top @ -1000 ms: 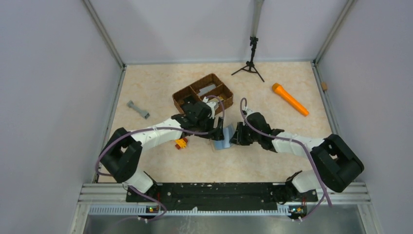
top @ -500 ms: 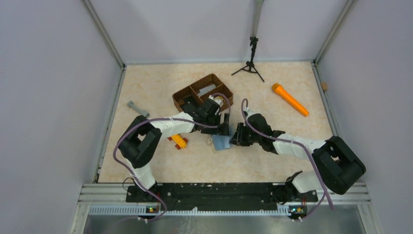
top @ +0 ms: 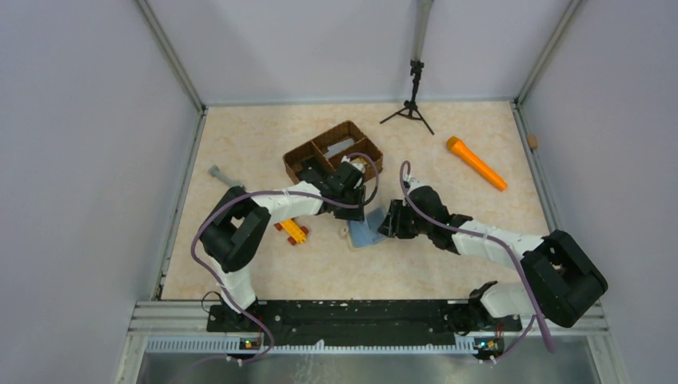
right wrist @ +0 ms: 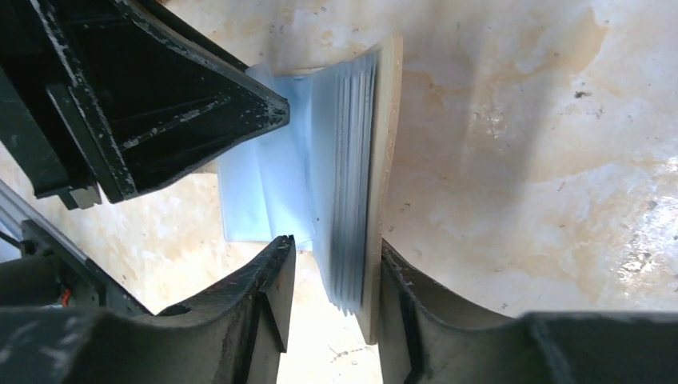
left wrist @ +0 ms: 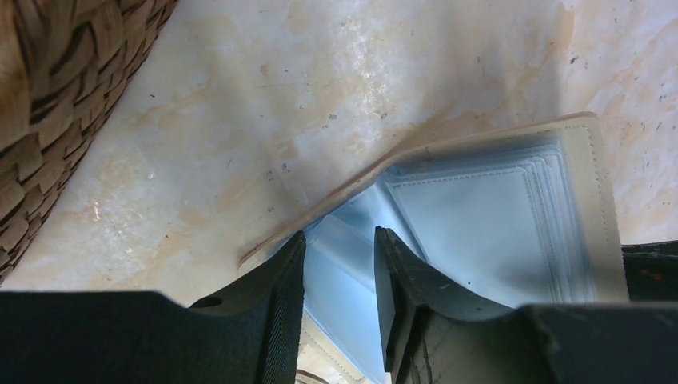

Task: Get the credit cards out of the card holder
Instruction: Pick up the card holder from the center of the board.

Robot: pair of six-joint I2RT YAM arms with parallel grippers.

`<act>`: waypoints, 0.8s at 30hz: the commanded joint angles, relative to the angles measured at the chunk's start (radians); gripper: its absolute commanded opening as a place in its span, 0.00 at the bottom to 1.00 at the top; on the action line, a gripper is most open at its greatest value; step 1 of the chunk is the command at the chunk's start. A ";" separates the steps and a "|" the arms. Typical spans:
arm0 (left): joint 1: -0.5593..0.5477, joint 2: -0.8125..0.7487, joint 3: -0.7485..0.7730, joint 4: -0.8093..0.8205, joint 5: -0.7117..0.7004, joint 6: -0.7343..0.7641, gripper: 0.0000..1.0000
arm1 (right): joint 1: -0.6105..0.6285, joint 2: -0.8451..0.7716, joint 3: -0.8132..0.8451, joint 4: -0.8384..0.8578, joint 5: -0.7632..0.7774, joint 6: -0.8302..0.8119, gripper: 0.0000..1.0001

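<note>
The card holder [top: 365, 234] lies open on the table between both arms, cream outside, pale blue inside. In the left wrist view its blue pockets [left wrist: 496, 216] spread to the right. My left gripper [left wrist: 340, 236] hangs over its raised blue flap, jaws narrow but apart, with the flap showing in the gap. My right gripper [right wrist: 334, 244] straddles the holder's stacked edge [right wrist: 352, 176]. The cream cover rests against one finger and a gap remains at the other. The left gripper's finger [right wrist: 200, 112] touches the blue flap. The credit cards are hidden.
A brown wicker divided tray [top: 320, 152] stands just behind the left gripper and shows in the left wrist view [left wrist: 56, 96]. An orange cylinder [top: 476, 162], a small black tripod [top: 412, 108], a grey piece [top: 217, 172] and an orange-yellow toy [top: 292, 230] lie around.
The left arm has come down over the holder and its jaws have narrowed. The right jaws have widened. The holder's blue flap now stands raised.
</note>
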 commanded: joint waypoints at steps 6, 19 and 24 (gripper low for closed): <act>-0.003 -0.076 -0.045 -0.047 -0.035 0.044 0.39 | 0.012 -0.035 0.047 -0.036 0.055 -0.027 0.36; -0.003 -0.201 -0.089 -0.133 -0.075 0.066 0.55 | 0.005 -0.053 0.031 0.009 0.010 -0.028 0.49; -0.003 -0.233 -0.071 -0.117 -0.003 0.058 0.55 | 0.005 -0.077 0.022 0.022 -0.013 -0.027 0.31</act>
